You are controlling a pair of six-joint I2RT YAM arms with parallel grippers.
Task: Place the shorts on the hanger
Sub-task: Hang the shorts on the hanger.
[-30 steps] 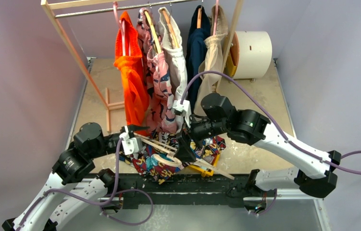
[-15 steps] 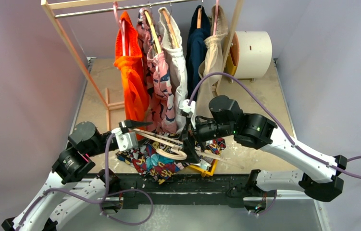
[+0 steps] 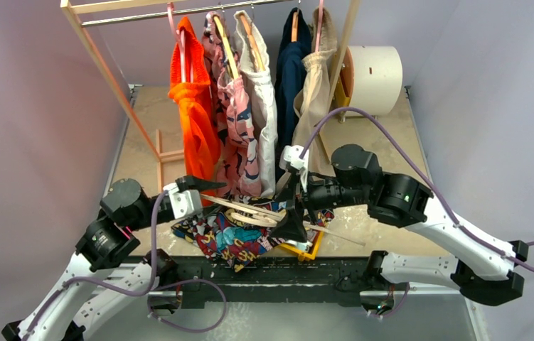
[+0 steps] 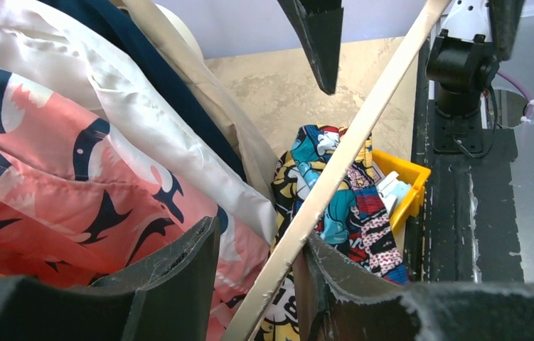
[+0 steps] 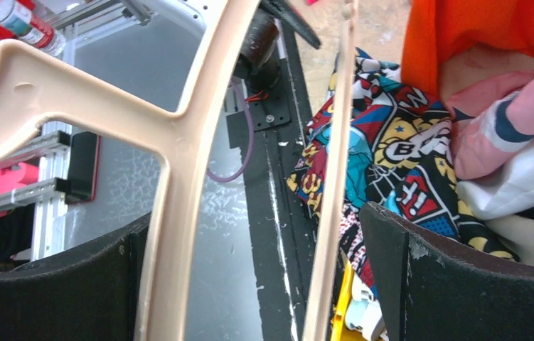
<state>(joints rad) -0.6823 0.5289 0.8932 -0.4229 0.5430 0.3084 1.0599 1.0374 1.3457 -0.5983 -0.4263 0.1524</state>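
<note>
Shorts (image 3: 232,238) lie bunched at the near edge of the table (image 3: 385,142) under the hanger (image 3: 257,213), which your left hand (image 3: 207,193) grips by its bar, while your right hand (image 3: 291,206) has slid rightward, jaws wide astride the frame, so nothing is threaded yet.

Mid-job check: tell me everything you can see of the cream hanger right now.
The hanger is thin and pale cream, and looks like smooth plastic or painted wood. It has curved shoulders, a straight crossbar and a hook. It lies roughly level in the air above the shorts, which are not yet on it. The left gripper holds it near one end, with the crossbar running between its jaws. The right gripper stands wide open astride the neck and crossbar. I cannot tell whether it touches.
</note>
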